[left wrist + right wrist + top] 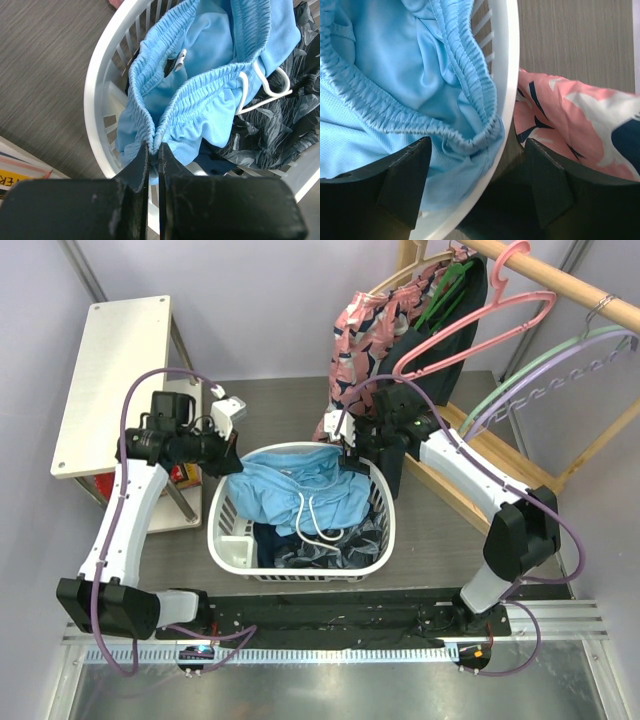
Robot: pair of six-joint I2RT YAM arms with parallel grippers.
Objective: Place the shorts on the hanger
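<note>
Top view: the shorts (pixel 300 488) lie bunched in the white basket (pixel 228 540) at mid-table, on top of a dark patterned garment (pixel 335 540), with the white drawstring (pixel 312 525) looping out over it. The left gripper (pixel 232 462) is at the basket's left rim and the right gripper (pixel 350 452) at its far right rim, but from up here I can't tell either grip. The left wrist view settles one: the fingers (pixel 135 175) are pinched together on a fold of the elastic waistband (pixel 200 90), the blue cloth gathered right at the tips. The right wrist view settles the other: its fingers (pixel 405 180) are spread wide and hold nothing. One sits over the shorts inside the basket; the other is outside the rim, over a pink patterned garment (pixel 570 115). The waistband lies against the inside of the rim between them. Only the top view shows the hanger (pixel 480 325): it hangs by its hook on the wooden rail (pixel 560 285) at upper right, well apart from the basket and bare. A pale green and lavender hanger (pixel 560 358) hangs further right, and the pink garment hangs left of it. Grey table (pixel 440 530).
</note>
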